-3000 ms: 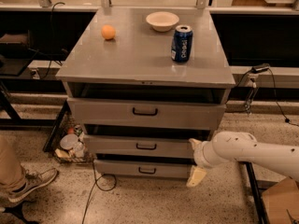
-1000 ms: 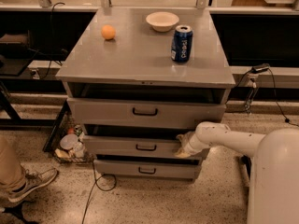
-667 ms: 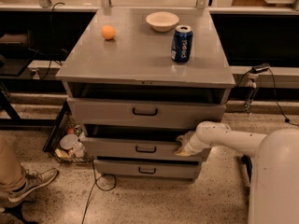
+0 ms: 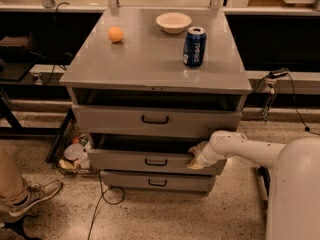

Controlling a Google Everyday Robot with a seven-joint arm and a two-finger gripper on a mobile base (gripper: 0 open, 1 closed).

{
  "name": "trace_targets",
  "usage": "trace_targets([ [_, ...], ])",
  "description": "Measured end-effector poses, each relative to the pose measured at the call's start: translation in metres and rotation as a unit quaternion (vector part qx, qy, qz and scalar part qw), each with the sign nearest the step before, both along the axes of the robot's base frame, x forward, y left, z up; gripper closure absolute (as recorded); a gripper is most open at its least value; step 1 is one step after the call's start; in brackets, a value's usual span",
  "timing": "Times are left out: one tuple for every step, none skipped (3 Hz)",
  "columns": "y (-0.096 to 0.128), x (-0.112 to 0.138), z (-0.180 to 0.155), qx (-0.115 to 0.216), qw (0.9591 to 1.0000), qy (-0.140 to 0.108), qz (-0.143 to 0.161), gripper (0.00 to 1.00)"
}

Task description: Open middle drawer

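Speckled stone flooring runs under a grey metal desk point(image 4: 150, 69) that stands against a dark, shelf-like wall. At the far left, low in the camera view, a person's trouser leg and a grey sneaker point(image 4: 32, 195) show on the floor. Just beside the desk's left side sits a wire basket of clutter point(image 4: 70, 156), and a black cable point(image 4: 102, 201) loops across the floor in front of the lowest drawer.

On the desk top, an orange ball point(image 4: 115, 34) lies toward the left rear, a pale bowl point(image 4: 173, 22) sits at the back near the middle, and a blue soda can point(image 4: 194, 46) stands upright to the right of the bowl and nearer the front.

Below the top, the top drawer point(image 4: 155, 120) has a dark gap above it. The middle drawer point(image 4: 140, 160), second of the three, sits directly under it, with a small black handle point(image 4: 156, 162) at its centre and a dark opening visible above its front, so it stands out a little. The lowest drawer point(image 4: 157, 182) lies beneath.

The gripper point(image 4: 196, 160) rests at the right end of the middle drawer, touching its upper front edge; whether it is open or closed cannot be told. Its white arm point(image 4: 245, 148) reaches back rightward to the robot's rounded white body point(image 4: 295, 194) at the lower right.
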State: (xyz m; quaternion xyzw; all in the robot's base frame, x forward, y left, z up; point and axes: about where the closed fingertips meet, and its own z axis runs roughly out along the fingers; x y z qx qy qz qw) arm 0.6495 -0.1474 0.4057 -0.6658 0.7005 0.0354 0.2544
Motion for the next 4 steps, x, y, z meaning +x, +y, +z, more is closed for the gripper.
trace_targets([
  [-0.005,-0.024,0.000,0.009,0.9999,0.003,-0.009,1.00],
  [-0.007,-0.030,-0.006,0.011,0.9998,0.009,-0.010,1.00],
  [-0.007,-0.030,-0.005,0.011,0.9998,0.009,-0.010,1.00],
  [-0.010,-0.043,-0.008,0.013,0.9996,0.012,-0.020,1.00],
])
